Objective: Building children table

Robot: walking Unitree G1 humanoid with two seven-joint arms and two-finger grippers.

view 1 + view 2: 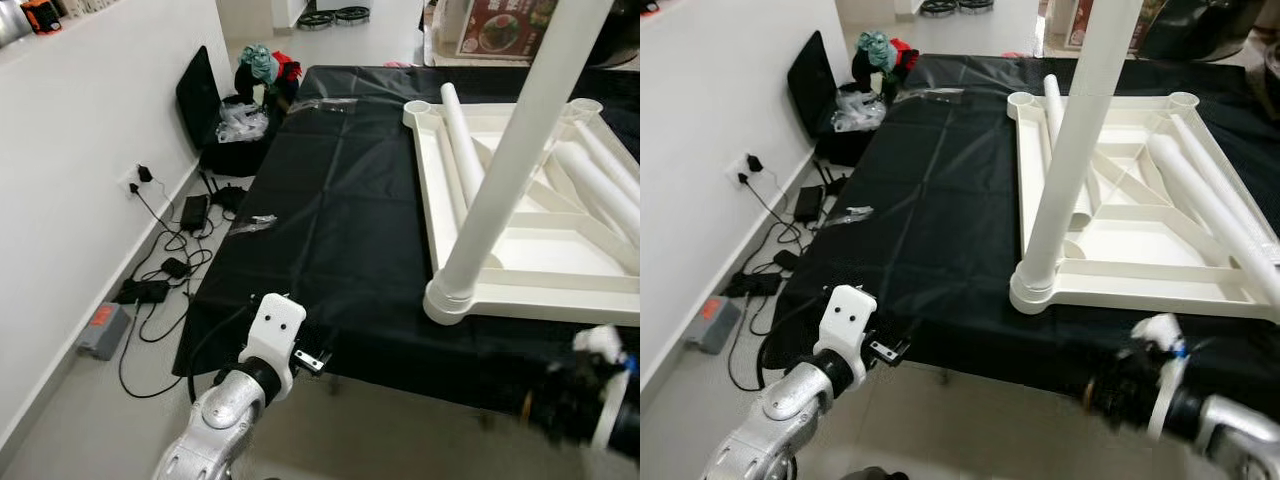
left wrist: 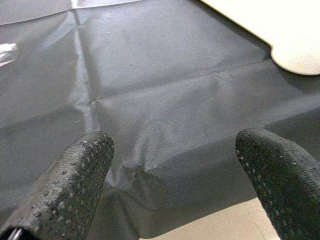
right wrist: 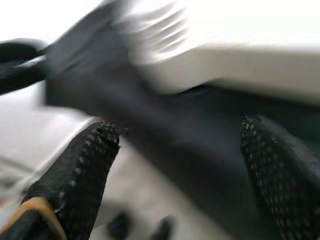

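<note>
One black cloth-covered tabletop (image 1: 330, 230). One white plastic upturned children's table (image 1: 540, 250) at 2 o'clock, one white leg (image 1: 500, 170) standing in its near corner; loose white legs lie inside, count unclear. Left gripper (image 2: 172, 185) at 7 o'clock, fingers spread; right gripper (image 3: 175, 180) at 5 o'clock, fingers spread, both holding nothing.

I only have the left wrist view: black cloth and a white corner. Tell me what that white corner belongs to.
Observer: An upside-down white tabletop. One leg stands upright in its near left corner socket.
Operator: Report the other legs.
Observer: The loose legs lie inside the tabletop's frame.
Operator: Give me the right arm.
Observer: The right gripper is at the near edge of the cloth, fingers open.
</note>
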